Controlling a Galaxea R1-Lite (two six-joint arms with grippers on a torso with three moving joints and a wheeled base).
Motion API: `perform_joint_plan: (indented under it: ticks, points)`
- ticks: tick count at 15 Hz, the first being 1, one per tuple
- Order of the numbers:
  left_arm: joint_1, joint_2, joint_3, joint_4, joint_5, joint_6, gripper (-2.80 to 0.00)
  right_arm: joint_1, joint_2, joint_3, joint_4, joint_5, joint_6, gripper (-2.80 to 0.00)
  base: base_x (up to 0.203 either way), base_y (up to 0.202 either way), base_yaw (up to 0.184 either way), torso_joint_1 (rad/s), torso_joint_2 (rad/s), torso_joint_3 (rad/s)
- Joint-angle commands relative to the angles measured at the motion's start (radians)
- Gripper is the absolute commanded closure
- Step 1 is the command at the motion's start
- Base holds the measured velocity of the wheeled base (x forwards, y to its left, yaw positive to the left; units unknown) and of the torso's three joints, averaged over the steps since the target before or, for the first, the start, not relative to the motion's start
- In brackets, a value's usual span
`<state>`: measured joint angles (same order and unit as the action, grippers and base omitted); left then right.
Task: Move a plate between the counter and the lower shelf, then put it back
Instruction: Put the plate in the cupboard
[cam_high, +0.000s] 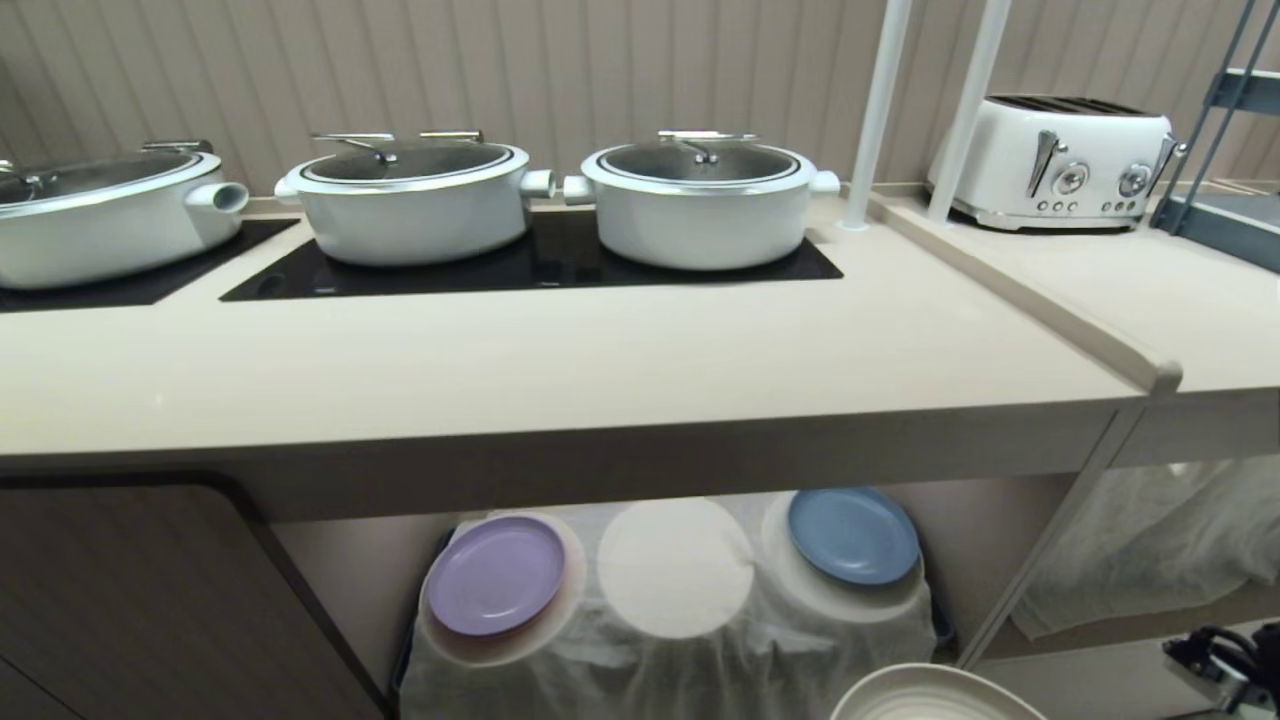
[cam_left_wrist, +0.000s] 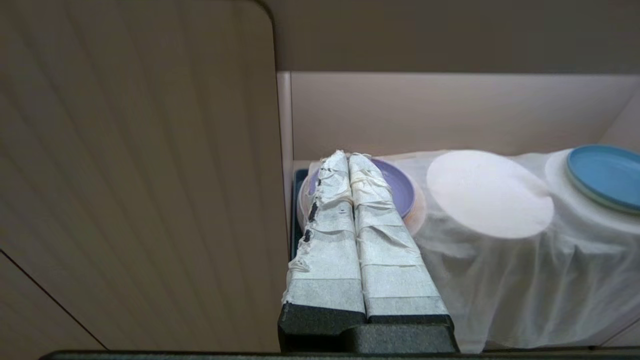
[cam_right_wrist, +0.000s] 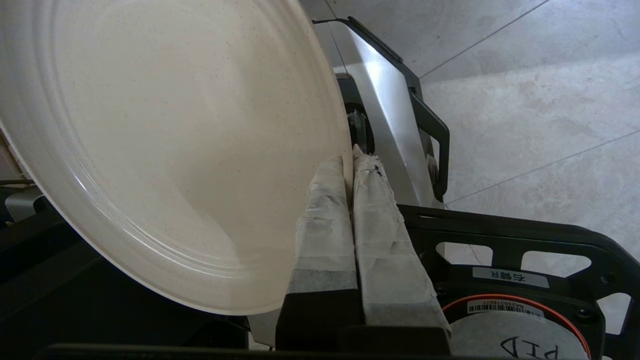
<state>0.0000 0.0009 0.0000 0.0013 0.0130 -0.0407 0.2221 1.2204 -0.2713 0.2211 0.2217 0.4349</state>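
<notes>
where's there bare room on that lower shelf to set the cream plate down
The middle hump of the white cloth is bare, between the lilac plate and the light blue plate. Both outer humps are taken. The counter also has a wide bare strip before the pots. The right gripper holds the cream plate.

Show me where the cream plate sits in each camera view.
Head view: the cream plate shows as a rim at the bottom edge, right of centre.
Left wrist view: not in it.
Right wrist view: the plate fills the left side, its rim clamped in the right pincer.
Shared landmark: the plate's ridged rim.
</notes>
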Motion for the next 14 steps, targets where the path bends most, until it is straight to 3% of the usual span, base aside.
perform_joint_plan:
  ticks: [1, 14]
  points:
    - [0.000, 0.001, 0.000, 0.000, 0.001, -0.001, 0.00, 0.000, 0.001, 0.004, 0.001, 0.001, 0.001, 0.00, 0.000, 0.000, 0.000, -0.223, 0.51, 0.283]
    - [0.000, 0.001, 0.000, 0.000, 0.001, -0.001, 0.00, 0.000, 0.001, 0.014, 0.001, 0.001, -0.002, 0.00, 0.000, 0.000, 0.000, -0.191, 0.48, 0.289]
